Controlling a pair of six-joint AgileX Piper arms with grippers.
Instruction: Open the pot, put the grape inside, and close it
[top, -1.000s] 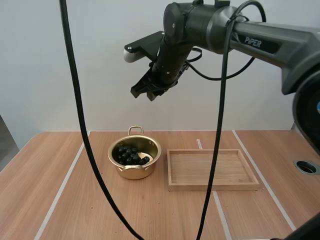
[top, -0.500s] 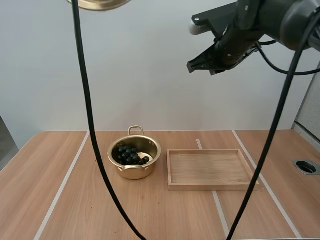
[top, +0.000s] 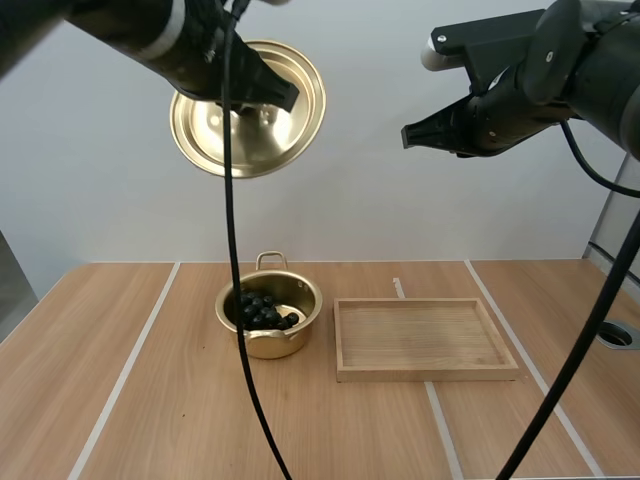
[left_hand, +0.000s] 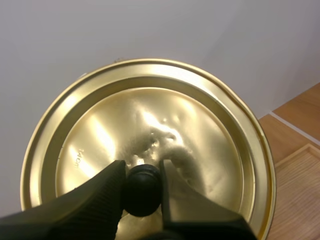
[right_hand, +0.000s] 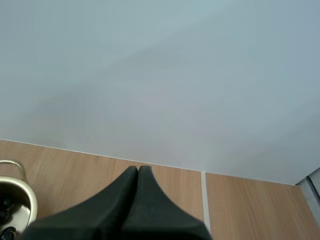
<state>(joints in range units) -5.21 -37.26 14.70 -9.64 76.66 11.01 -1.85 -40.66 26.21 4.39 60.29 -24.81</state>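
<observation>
Left end effector (left_hand: 141, 172) was seen clamped on the black knob (left_hand: 142, 192) of the golden lid (top: 275, 140), which was held tilted high above the bench (top: 150, 400), over the open pot (top: 268, 342). Right of it, the right end effector (right_hand: 138, 170) was closed on nothing and raised well above the wooden tray (top: 420, 374). The pot was judged already opened and the grapes (top: 262, 310) already placed, as they lay inside it just left of the tray, so only the closing was judged left: the lid was yet to be lowered and seated on the rim.
</observation>
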